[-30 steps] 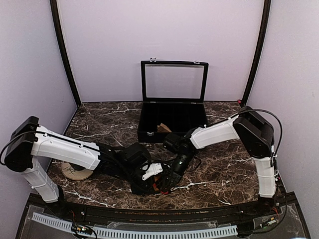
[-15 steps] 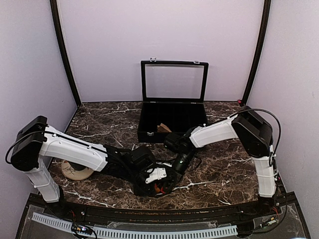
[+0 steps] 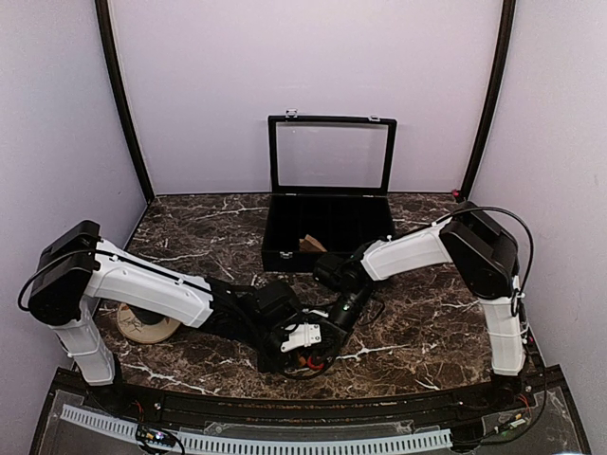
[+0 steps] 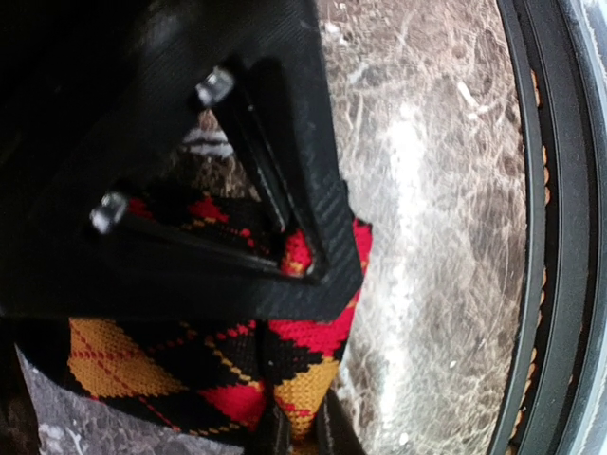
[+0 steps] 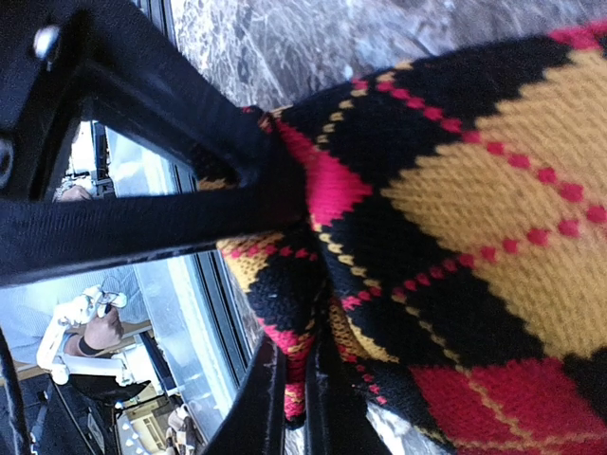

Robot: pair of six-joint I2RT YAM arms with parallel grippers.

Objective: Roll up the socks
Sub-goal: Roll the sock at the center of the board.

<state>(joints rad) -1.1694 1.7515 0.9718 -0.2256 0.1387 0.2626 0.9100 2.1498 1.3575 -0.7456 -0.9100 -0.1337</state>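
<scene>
**Red, orange and black argyle sock (image 4: 237,351) gripped from two sides**

The argyle sock lies bunched on the dark marbled surface (image 3: 427,313), close to the middle of its near edge. The left tool (image 4: 299,431) is clenched on a fold of the knit at the sock's edge. The right tool (image 5: 296,398) is likewise clamped on a pinch of the same fabric, and the two tools meet almost nose to nose over it. Toward the far edge, a black case (image 3: 327,258) stands with its glazed lid upright. A tan piece (image 3: 309,244) in a front compartment may be the second sock; the overhead view is too small to confirm.
</scene>
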